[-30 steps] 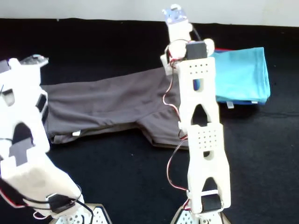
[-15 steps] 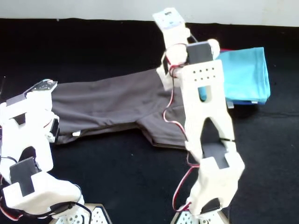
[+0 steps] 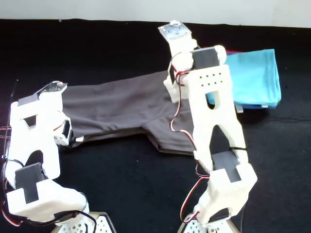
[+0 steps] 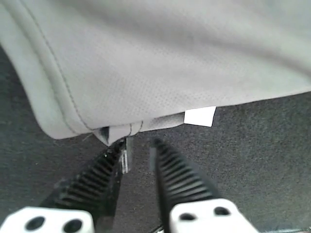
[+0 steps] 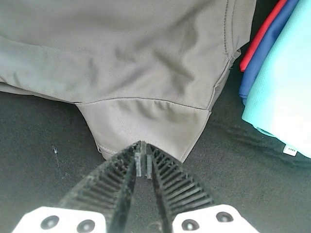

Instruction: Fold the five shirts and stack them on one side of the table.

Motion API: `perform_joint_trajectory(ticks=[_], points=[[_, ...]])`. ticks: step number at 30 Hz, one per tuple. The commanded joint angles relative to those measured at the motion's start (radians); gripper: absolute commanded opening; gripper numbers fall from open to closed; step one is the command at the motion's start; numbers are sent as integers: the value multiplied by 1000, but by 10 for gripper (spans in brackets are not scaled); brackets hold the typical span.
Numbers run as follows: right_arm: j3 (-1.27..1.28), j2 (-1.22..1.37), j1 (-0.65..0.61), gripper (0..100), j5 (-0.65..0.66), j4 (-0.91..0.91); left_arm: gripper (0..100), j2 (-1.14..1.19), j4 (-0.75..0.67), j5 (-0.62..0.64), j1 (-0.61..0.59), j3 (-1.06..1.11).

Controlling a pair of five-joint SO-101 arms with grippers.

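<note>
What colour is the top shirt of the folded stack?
Turquoise; the top shirt shows best in the high view.

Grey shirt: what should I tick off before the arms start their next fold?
1. The left hand open at the hem of the grey shirt: ok.
2. The right hand open for a grasp: not ok, shut at the sleeve edge.
3. Shirt body folded in half: ok.
4. The folded stack tidy, turquoise on top: ok.
5. Gap between stack and shirt: cannot tell.
</note>
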Motion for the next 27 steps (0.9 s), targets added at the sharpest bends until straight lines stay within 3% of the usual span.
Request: perform_joint_trajectory(ticks=[1,11,21,24,27], points=[[1,-54,-2,6,-5,7,104,-38,2,11,-1,-8],[1,-54,-2,6,-5,8,93,-36,-77,9,-111,-33],[1,-54,-2,6,-5,8,88,111,-97,12,-70,-33],[1,-54,-2,6,-5,8,14,130,-72,14,-79,-53],[1,-54,-2,6,-5,8,10,130,-23,14,-94,-77]])
